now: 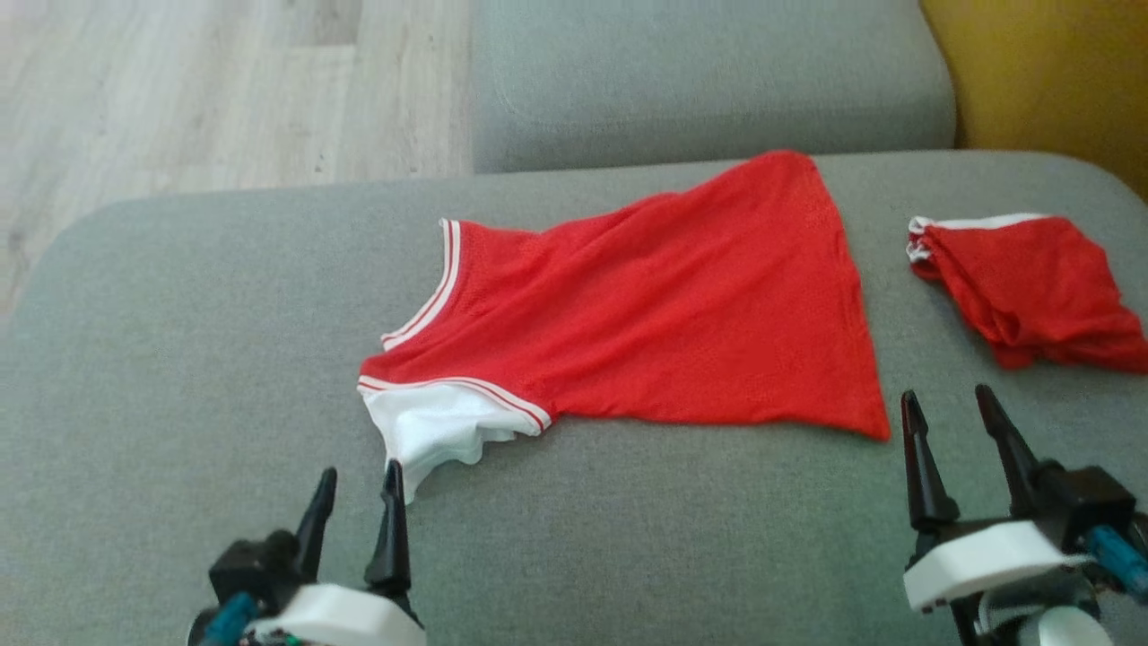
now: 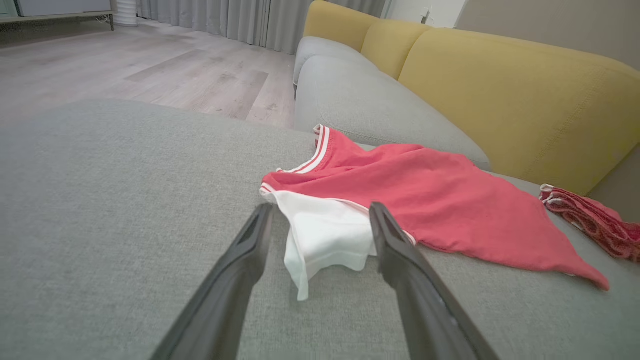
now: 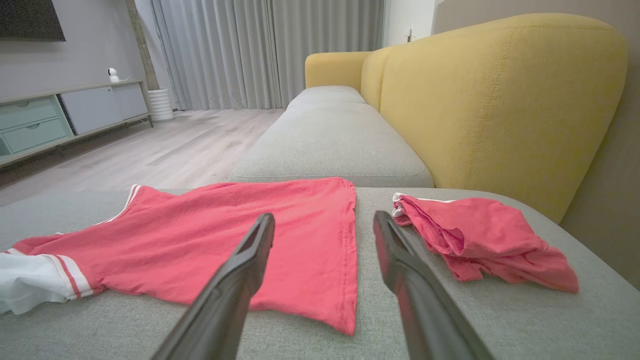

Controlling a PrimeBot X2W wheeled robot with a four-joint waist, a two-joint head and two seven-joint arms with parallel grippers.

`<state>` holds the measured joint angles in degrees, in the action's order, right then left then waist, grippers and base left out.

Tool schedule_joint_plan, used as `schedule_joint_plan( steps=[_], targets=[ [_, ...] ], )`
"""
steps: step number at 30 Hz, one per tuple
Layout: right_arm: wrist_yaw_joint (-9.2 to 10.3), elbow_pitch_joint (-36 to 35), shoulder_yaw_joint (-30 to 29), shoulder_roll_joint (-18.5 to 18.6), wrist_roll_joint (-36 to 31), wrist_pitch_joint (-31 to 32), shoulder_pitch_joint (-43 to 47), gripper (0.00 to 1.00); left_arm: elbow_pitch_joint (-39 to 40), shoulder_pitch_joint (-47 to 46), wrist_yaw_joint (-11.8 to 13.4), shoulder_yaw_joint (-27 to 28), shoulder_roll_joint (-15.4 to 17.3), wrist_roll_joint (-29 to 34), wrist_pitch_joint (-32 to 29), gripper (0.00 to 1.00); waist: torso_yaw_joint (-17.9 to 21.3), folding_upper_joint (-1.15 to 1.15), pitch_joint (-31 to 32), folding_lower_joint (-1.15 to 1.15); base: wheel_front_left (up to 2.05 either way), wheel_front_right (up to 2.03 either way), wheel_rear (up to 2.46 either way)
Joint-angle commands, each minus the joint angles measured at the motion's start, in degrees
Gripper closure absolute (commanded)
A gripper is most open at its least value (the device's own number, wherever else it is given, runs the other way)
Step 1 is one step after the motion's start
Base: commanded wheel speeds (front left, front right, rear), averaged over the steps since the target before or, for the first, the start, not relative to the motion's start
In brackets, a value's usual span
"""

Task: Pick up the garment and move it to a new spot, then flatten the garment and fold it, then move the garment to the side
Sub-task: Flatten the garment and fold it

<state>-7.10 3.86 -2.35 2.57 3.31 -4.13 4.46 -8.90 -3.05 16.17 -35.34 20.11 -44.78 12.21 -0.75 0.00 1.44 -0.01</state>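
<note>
The head camera looked steeply down from above onto the gray seat cushion [image 1: 179, 359], with the left gripper [image 1: 360, 468] and right gripper [image 1: 947, 392] at its lower corners. The left wrist camera sat low and close over that cushion, facing along its spread fingers toward the white sleeve end of the red garment [image 2: 425, 200] and the yellow backrest [image 2: 525, 100]. The right wrist camera, equally low, faced the garment's hem, with the curtains [image 3: 250, 50] far beyond. All three views shared the garment and the smaller red bundle [image 1: 1031, 287].
</note>
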Motion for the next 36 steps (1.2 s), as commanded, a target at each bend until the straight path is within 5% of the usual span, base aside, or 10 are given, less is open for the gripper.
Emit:
schedule_joint_plan(
  steps=[1, 29, 36],
  targets=[
    [-0.39, -1.7, 1.6, 0.3, 0.7, -1.0, -0.8, 0.00, 2.0, -1.3, 0.5, 1.4, 0.5, 0.6, 0.9, 0.00, -0.7, 0.00, 1.4, 0.01, 0.00, 0.00, 0.00],
    [-0.39, 1.8, 4.6, 0.3, 1.5, -2.5, 1.2, 0.00, 2.8, 1.0, 2.1, 1.3, 1.2, 2.3, 1.4, 0.00, -1.3, 0.00, 1.0, 0.01, 0.00, 0.00, 0.00],
    [-0.39, 1.6, 4.9, 0.3, 0.6, -2.0, -0.1, 0.00, -1.6, -2.1, 0.3, -0.6, -0.1, 1.8, -1.5, 0.00, 0.2, 0.00, -2.4, 0.01, 0.00, 0.00, 0.00]
  ],
)
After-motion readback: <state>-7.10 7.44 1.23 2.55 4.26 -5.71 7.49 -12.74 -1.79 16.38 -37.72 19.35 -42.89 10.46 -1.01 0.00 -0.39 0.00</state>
